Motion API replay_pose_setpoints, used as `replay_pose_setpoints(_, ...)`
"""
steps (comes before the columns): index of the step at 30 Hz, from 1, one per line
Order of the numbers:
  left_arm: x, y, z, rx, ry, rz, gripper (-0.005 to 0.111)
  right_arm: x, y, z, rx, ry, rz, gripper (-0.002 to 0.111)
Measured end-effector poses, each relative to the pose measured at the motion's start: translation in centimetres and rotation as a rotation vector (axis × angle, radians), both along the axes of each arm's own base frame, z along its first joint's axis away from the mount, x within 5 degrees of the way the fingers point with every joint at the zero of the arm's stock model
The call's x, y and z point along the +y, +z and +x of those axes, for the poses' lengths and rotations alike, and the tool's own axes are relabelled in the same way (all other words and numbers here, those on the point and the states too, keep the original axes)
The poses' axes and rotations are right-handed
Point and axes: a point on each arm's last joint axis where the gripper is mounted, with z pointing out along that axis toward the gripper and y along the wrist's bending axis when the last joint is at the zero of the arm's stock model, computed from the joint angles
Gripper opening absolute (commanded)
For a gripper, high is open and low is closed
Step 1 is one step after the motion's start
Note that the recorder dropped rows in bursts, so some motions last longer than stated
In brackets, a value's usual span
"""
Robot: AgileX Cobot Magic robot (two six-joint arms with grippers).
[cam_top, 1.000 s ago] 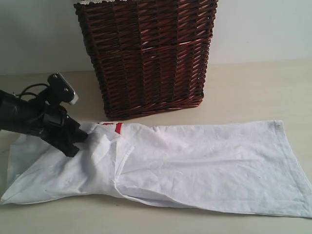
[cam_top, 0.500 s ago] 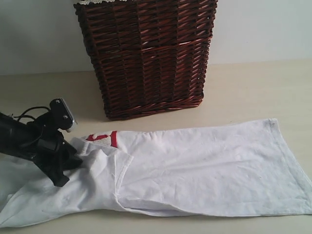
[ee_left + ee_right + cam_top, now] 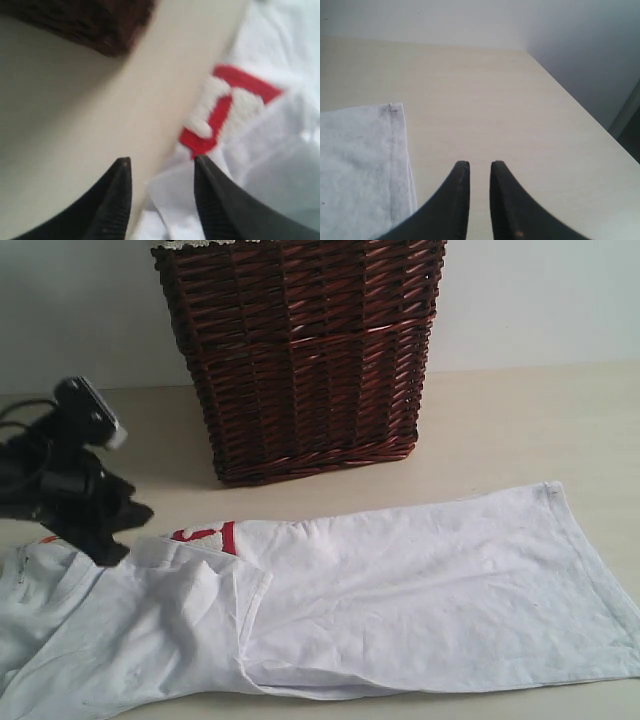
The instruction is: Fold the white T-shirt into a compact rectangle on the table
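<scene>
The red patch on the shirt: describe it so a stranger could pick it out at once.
Find the dark wicker basket at the back of the table. The white T-shirt lies in front of it; follow its far edge leftward. There a small red band with white lettering shows, set apart by its red from the plain white cloth around it.

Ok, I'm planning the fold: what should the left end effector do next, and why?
Probably lower the left end effector onto the white T-shirt's left end and grip: its jaws stand open and empty, the shirt lies stretched long.
</scene>
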Motion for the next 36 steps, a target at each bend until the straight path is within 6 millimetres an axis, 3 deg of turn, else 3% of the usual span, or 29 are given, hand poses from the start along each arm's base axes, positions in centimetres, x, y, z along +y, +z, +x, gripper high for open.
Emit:
replay_pose_setpoints(3, 1.0, 2.9, -0.3, -0.048, 0.158, -0.087, 0.062, 0.0, 0.0, 0.0, 0.000, 0.000, 0.000, 0.017)
replay_pose_setpoints(5, 2.6, 3.3, -0.8, -0.030, 0.301, -0.143, 0.070, 0.0, 0.0, 0.0, 0.000, 0.000, 0.000, 0.017)
replay_pose_setpoints(8, 5.6, 1.6, -2.0, 0.068, 0.510, -0.195, 0.076, 0.0, 0.0, 0.0, 0.000, 0.000, 0.000, 0.017)
replay_pose_setpoints(11, 7.6, -0.8, -4.3, 0.223, 0.596, -0.210, 0.077, 0.0, 0.0, 0.0, 0.000, 0.000, 0.000, 0.017)
replay_pose_setpoints(16, 8.5, -3.2, -7.3, 0.416, 0.580, -0.170, 0.077, 0.0, 0.0, 0.0, 0.000, 0.000, 0.000, 0.017)
replay_pose_setpoints(32, 9.4, -6.0, -6.8, 0.456, 0.670, -0.115, 0.077, 0.0, 0.0, 0.0, 0.000, 0.000, 0.000, 0.017)
replay_pose_setpoints(36, 9.4, -6.3, -6.7, 0.468, 0.695, -0.130, 0.070, 0.0, 0.0, 0.0, 0.000, 0.000, 0.000, 0.017)
